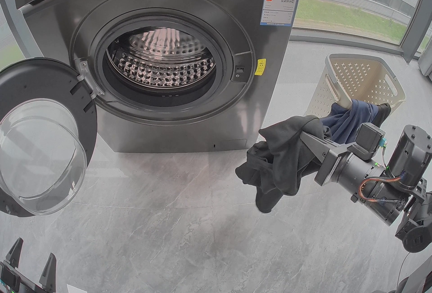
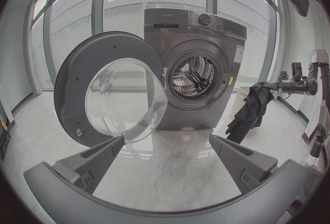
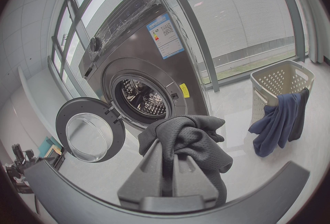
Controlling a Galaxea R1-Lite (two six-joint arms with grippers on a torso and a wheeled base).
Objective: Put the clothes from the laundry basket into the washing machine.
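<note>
Between the laundry basket (image 1: 360, 78) and the washing machine (image 1: 265, 82), above bare floor, I am holding a dark grey garment (image 1: 279, 159) in my right gripper (image 1: 308, 132). The fingers are pressed together on a fold near its top, and the rest is hanging in a loose bunch below. The door (image 1: 40, 141) is standing swung wide to my left and the drum (image 1: 162, 60) is open, with no clothes that I can make out inside it.

To do this well, I am judging that the bunch should go in high and centred through the opening, deep enough that the trailing tail clears the rim before I let go. Otherwise it may snag on the seal or slide back out. A blue garment (image 1: 346, 120) and a darker one (image 1: 382, 114) are draped over the basket's near edge, waiting.

My right wrist view is giving me the grip itself: the mesh cloth (image 3: 192, 138) is pinched between the two fingers of the gripper (image 3: 167, 152). The left wrist view is giving me what that one hides, the side-on hang of the garment (image 2: 252, 107), its tail reaching low toward the floor. My left gripper (image 1: 31, 258) is parked low in front of the door, fingers spread and holding nothing.
</note>
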